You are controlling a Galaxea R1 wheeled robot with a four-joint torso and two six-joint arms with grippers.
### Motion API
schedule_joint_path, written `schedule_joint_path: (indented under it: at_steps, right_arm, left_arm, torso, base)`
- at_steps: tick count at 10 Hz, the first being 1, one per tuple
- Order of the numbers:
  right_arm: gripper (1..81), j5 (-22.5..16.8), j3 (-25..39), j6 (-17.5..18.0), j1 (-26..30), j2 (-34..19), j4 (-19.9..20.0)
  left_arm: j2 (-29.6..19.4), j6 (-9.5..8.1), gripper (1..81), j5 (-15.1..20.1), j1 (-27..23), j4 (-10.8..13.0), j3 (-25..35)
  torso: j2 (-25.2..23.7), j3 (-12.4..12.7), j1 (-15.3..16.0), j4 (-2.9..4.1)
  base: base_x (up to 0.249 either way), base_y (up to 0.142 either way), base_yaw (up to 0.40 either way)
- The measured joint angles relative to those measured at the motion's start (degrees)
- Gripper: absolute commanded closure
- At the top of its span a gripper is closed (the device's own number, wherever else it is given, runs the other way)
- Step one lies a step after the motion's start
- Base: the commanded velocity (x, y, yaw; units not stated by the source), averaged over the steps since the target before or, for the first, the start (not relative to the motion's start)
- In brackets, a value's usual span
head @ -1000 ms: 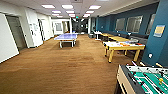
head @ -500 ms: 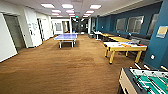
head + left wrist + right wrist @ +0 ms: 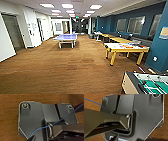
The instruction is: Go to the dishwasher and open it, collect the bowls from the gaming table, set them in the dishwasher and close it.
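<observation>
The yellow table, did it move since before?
No. The yellow table still stands by the blue wall, same as before. The whole picture shifted, so the camera moved, not the table.

Brown wood-look floor (image 3: 62, 72) runs the whole length of the room, and sitting well out on it, towards the far end, is the blue table-tennis table (image 3: 66, 38) on pale legs. Left of the table-tennis table, a white wall (image 3: 30, 27) with a grey door (image 3: 11, 32) set in it. Right of it, across the open floor, a dark blue wall (image 3: 110, 23) carrying framed panels (image 3: 136, 25). Nearer the camera than the table-tennis table, low in the right corner, there's the foosball table (image 3: 147, 85) with its green field. Overhead, above the table-tennis table, rows of bright ceiling lights (image 3: 67, 6).
</observation>
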Motion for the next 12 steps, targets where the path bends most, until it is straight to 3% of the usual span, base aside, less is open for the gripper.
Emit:
schedule_joint_path:
  at_steps: [12]
  right_arm:
    - [1.0, -0.13, -0.07, 0.0, -0.17, -0.13, -0.02]
  left_arm:
    - [0.12, 0.0, 1.0, 0.17, 0.3, 0.0, 0.0]
  torso:
    - [-0.02, 0.02, -0.06, 0.0]
  base:
    - [0.213, 0.0, 0.0]
